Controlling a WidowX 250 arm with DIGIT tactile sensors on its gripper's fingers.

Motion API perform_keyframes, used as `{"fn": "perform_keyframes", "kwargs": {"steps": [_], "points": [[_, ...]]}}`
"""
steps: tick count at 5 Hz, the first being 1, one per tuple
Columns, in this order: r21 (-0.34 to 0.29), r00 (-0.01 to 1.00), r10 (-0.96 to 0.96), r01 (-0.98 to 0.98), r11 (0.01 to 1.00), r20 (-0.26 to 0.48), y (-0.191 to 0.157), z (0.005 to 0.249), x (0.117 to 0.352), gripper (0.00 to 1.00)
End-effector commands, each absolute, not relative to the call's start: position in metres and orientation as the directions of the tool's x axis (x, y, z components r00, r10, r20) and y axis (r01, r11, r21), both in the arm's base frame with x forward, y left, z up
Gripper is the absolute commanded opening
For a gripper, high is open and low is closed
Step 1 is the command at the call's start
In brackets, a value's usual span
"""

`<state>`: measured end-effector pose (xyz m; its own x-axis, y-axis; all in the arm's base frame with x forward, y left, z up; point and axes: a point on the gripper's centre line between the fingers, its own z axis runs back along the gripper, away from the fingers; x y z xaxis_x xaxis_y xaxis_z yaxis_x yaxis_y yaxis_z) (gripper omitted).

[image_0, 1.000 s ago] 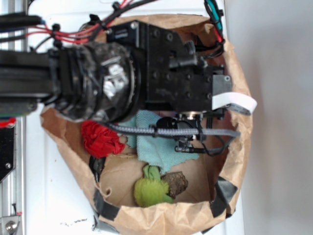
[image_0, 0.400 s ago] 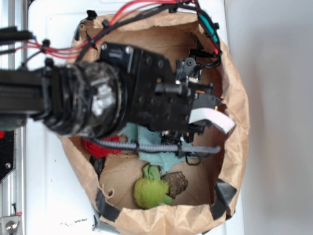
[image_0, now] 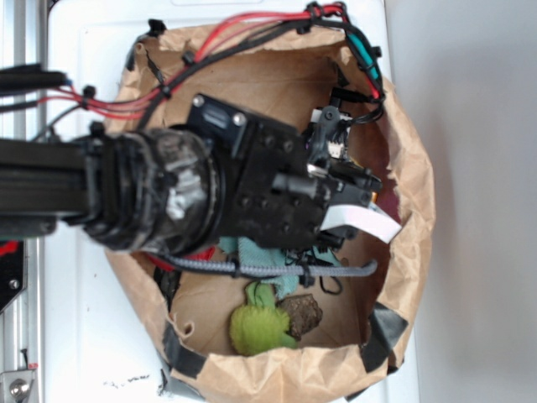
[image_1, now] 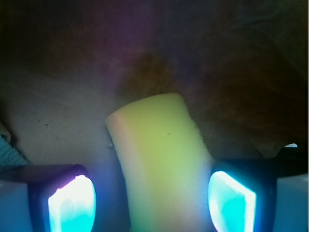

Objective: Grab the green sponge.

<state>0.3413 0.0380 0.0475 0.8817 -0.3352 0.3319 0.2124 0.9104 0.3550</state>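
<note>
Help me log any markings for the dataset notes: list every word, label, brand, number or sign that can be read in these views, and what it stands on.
None can be read in either view. No print shows on the paper bag, the green sponge, the teal cloth or the gripper.

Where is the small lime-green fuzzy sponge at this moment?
In the exterior view, the lime-green fuzzy sponge lies at the bottom of the brown paper bag, touching a dark brown lump beside it.
</note>
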Motion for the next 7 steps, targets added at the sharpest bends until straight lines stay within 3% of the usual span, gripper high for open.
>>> {"fn": "perform_keyframes", "kwargs": {"steps": [1,3,4,6,7], "points": [[0.363,0.859,-0.356,0.219,0.905,0.368,0.028,0.06,0.352,1.0],[0.366,0.842,-0.407,0.275,0.889,0.356,0.032,0.059,0.351,1.0],[0.335,0.853,-0.406,0.297,0.894,0.326,0.038,0.062,0.357,1.0],[0.37,0.838,-0.442,0.319,0.873,0.319,0.045,0.06,0.366,1.0],[0.341,0.847,-0.452,0.352,0.872,0.279,0.047,0.061,0.367,1.0]]}}
